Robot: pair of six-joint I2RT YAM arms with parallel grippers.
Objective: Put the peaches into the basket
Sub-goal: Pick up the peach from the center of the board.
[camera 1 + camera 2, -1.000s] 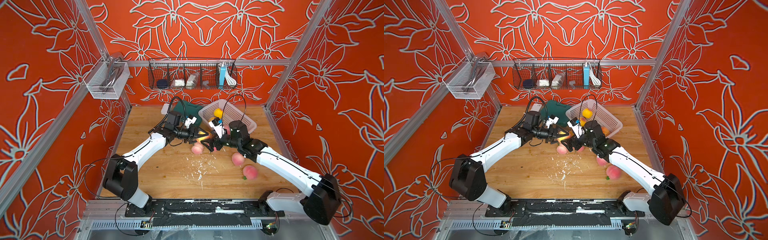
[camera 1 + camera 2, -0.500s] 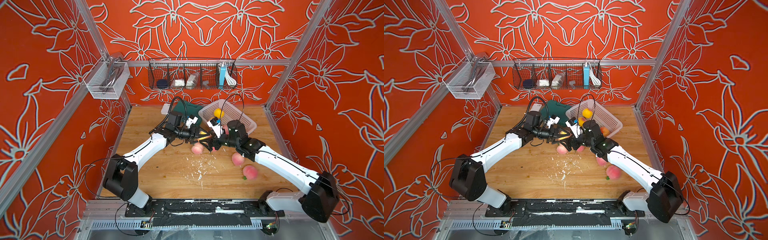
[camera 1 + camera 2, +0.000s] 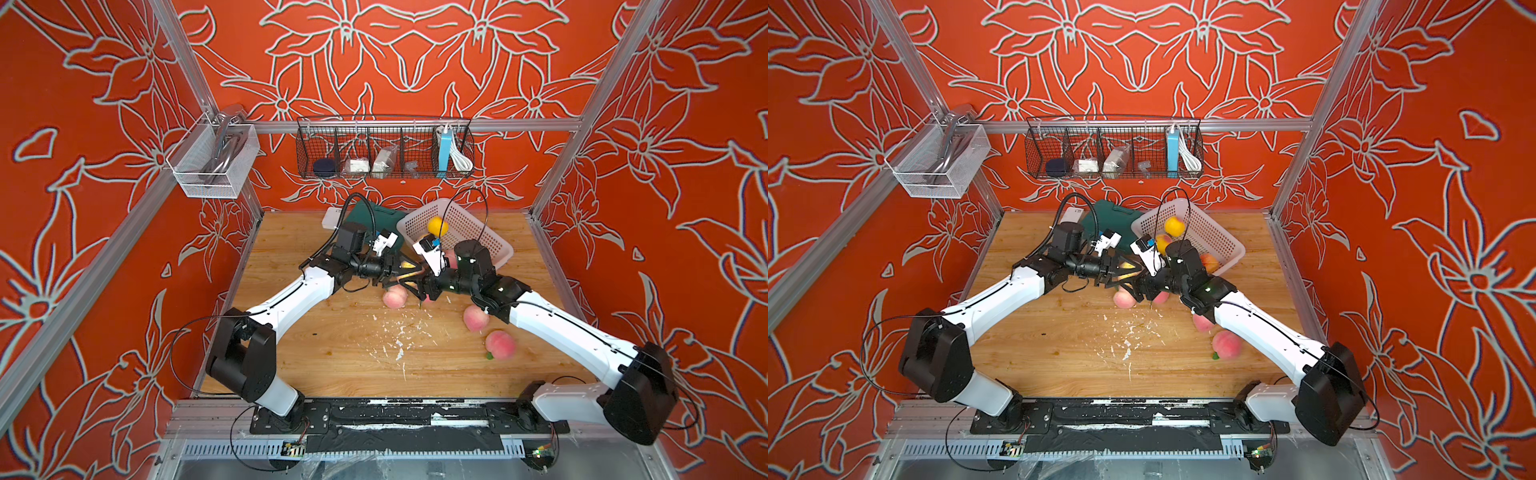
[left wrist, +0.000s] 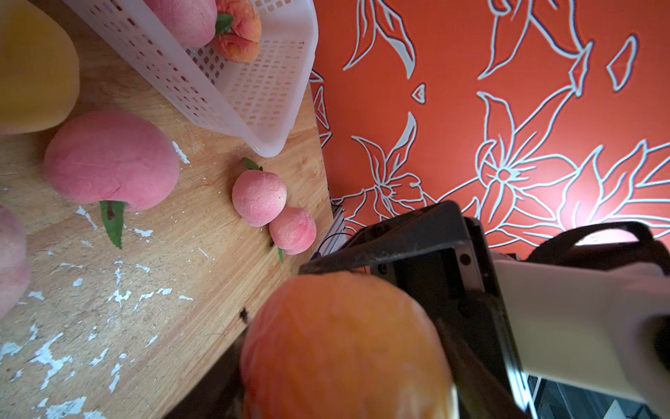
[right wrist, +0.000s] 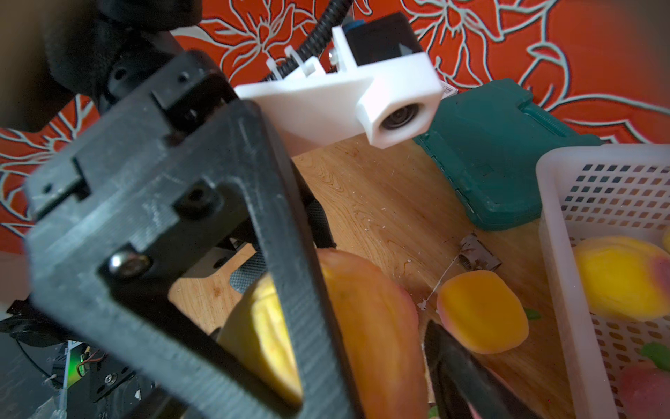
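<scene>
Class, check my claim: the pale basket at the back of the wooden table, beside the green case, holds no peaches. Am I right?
No. The basket holds several peaches, as both top views show. The rest is right: it stands at the back beside the green case.

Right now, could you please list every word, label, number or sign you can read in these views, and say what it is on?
No text is legible anywhere.
White label beside the green case: print too blurred to read.
Packets in the wire rack: labels too small to read.
</scene>
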